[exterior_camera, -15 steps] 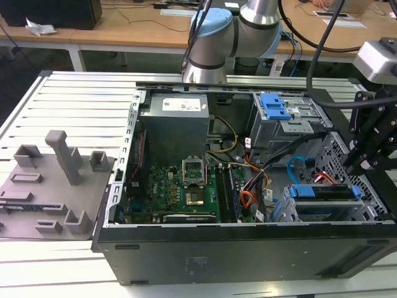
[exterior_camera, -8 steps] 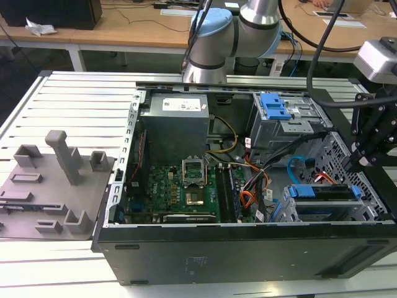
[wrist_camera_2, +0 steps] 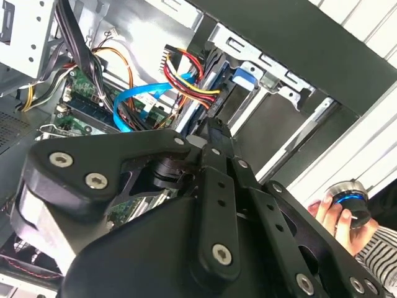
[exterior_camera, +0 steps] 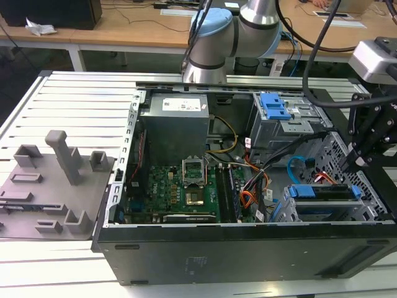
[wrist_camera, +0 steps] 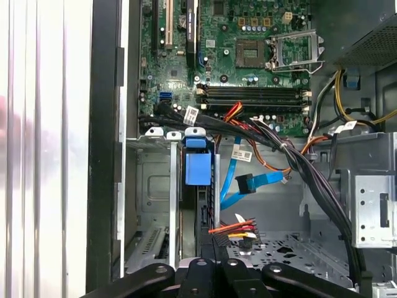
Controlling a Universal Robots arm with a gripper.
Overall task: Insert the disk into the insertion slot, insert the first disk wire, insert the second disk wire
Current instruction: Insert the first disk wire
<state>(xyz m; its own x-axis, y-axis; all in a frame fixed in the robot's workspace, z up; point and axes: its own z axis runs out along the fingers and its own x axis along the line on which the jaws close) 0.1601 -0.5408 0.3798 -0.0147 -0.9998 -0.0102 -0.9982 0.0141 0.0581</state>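
The disk, framed by its blue rail, lies inside the insertion slot, the low grey cage at the exterior view's right inside the open computer case. The first wrist view has the disk edge-on in that cage. My gripper hangs over the disk's rear end. Its fingers are close together beside the connector of the red, yellow and black disk wire at the disk's rear edge, with the gripper just behind it. The blue disk wire hangs loose beside it, its plug free.
A taller grey cage with blue latches stands behind the slot. Thick black cable bundles cross above the disk. The motherboard fills the case's middle. A grey fixture plate lies at the exterior view's left. A person's hand holds a knob beyond the case.
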